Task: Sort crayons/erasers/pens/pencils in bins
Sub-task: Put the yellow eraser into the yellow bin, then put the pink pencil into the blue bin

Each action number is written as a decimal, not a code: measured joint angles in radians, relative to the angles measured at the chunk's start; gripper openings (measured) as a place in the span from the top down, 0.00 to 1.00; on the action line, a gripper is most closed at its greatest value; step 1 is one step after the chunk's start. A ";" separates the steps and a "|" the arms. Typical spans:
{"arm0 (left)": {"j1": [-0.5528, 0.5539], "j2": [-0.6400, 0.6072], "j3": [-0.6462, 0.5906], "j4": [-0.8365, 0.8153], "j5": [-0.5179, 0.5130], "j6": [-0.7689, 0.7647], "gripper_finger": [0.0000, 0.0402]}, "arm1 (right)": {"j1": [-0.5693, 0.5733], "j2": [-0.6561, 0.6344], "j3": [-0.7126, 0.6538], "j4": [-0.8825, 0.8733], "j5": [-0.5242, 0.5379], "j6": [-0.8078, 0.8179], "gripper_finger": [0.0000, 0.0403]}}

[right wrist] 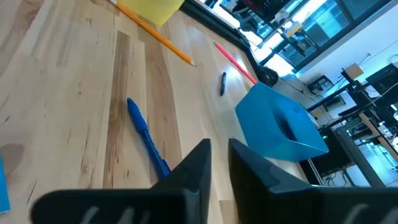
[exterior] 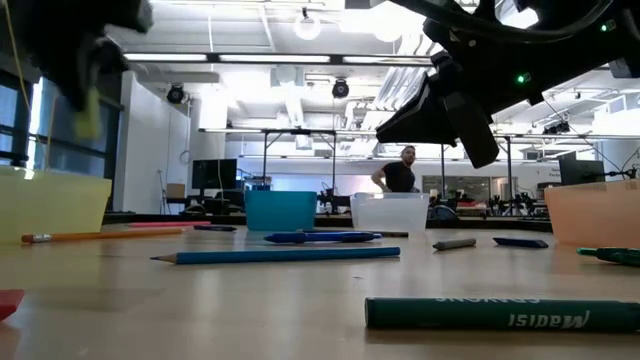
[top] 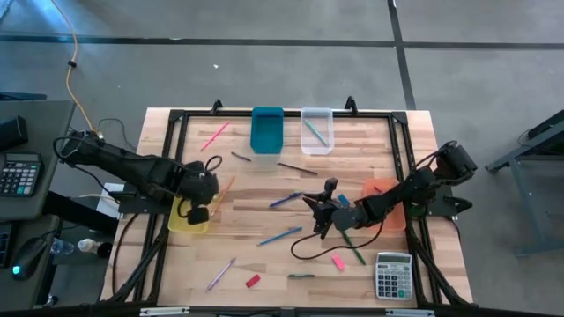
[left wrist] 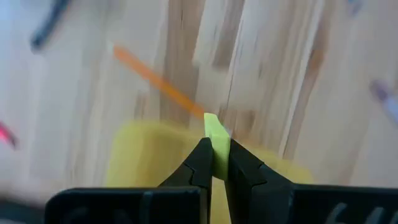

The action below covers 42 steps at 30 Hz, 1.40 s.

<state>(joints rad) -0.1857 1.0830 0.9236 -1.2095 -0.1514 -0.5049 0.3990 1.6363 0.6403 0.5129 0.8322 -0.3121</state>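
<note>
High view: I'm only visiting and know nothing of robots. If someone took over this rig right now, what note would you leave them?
Left gripper: shut on a yellow eraser, above the yellow bin.
Right gripper: hovers over mid-table.
Done: one stick lies in the clear bin.
Left: pink eraser, red eraser, blue pencil and other sticks on the table; teal bin and orange bin wait.

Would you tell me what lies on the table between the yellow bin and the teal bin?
In the high view, an orange pencil and a pink stick lie between the yellow bin and the teal bin.
</note>
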 joint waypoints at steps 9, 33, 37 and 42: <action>0.001 -0.004 -0.109 -0.069 0.185 -0.047 0.99 | 0.000 0.000 0.000 -0.009 -0.003 0.000 0.99; 0.246 0.001 -0.320 0.092 0.300 0.098 0.86 | 0.000 0.000 0.000 -0.009 -0.006 -0.003 1.00; 0.244 0.000 -0.282 0.070 0.310 0.097 0.75 | 0.000 0.000 0.000 -0.010 -0.006 -0.003 1.00; 0.242 0.000 -0.179 -0.046 0.350 0.096 0.68 | 0.000 0.000 0.000 -0.024 -0.006 -0.007 1.00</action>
<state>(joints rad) 0.0566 1.0832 0.7449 -1.2551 0.1984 -0.4094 0.3988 1.6363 0.6403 0.4892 0.8261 -0.3195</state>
